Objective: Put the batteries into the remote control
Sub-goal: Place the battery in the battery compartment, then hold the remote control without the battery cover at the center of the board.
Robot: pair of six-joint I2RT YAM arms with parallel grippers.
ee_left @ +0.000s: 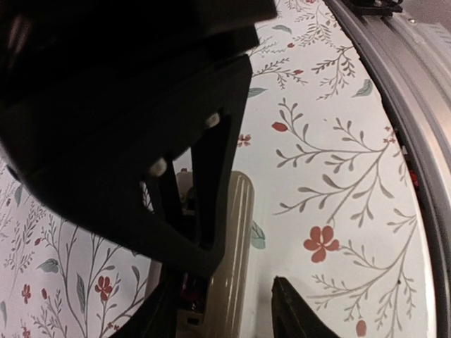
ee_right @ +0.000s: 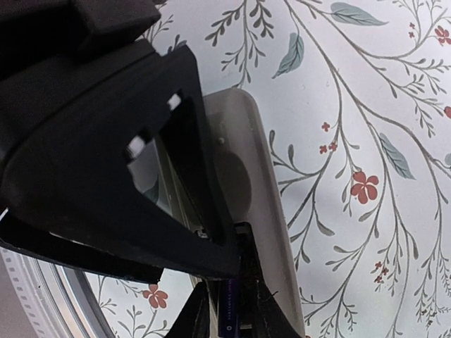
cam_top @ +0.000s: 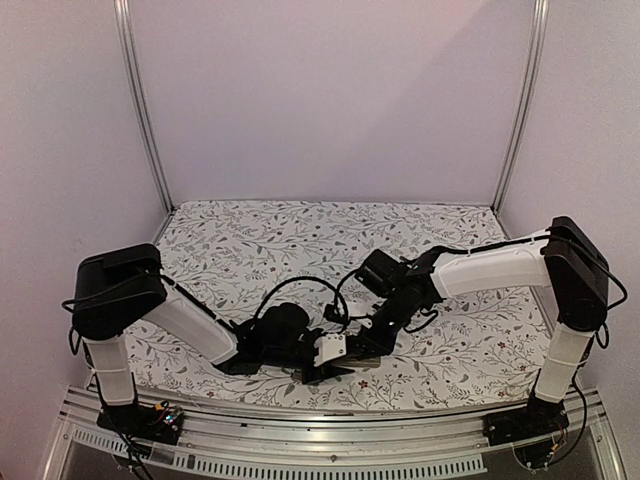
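The remote control (ee_left: 236,239) lies back-up on the floral cloth, its tan-grey ribbed back showing between my left gripper's fingers. My left gripper (ee_left: 225,318) straddles it, open, with a strip of cloth showing between its right finger (ee_left: 296,313) and the remote's edge. In the right wrist view the remote control (ee_right: 246,176) runs down to its battery recess. A slim dark battery (ee_right: 231,310) lies there between the fingers of my right gripper (ee_right: 232,322), with a small gap on its left side. From above, both grippers meet over the remote control (cam_top: 362,359), which is mostly hidden.
A metal rail (cam_top: 330,425) runs along the table's near edge, close to the right of the left gripper (ee_left: 416,113). The floral cloth (cam_top: 300,240) covers the table back to the walls. Each wrist view is half blocked by the other arm's black gripper body.
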